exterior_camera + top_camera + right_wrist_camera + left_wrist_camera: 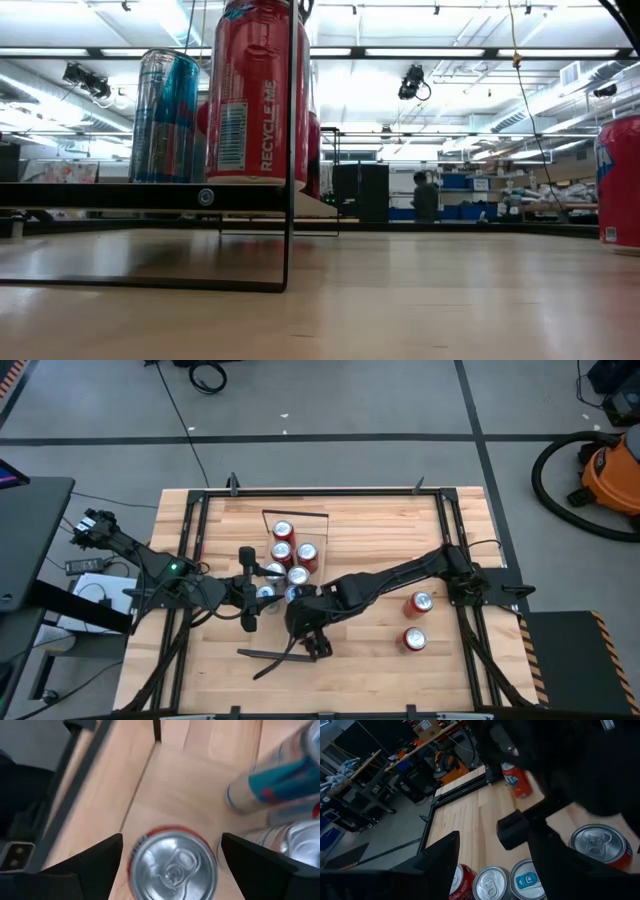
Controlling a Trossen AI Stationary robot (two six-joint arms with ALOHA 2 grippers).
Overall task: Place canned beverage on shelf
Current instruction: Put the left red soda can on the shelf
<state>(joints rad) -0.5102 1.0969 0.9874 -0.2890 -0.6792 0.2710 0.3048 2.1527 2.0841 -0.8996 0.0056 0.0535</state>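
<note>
A grey floor (330,400) crossed by dark tape lines surrounds the plank desk (380,530). An orange shop vacuum (610,470) with a black hose stands at one corner. Long ceiling lights (430,52) brighten a wide workshop, where a person (426,197) stands by distant benches (545,208).

The shelf (312,526) is a long light-wood board with thin dark metal rims at its short ends, raised on a thin black frame above the tabletop, near the table's middle. Red cans (283,531) and blue-and-silver cans (266,593) stand upright on it in two rows. Off the shelf, two more red cans (419,603) stand on the table's right side, well apart from it.
</note>
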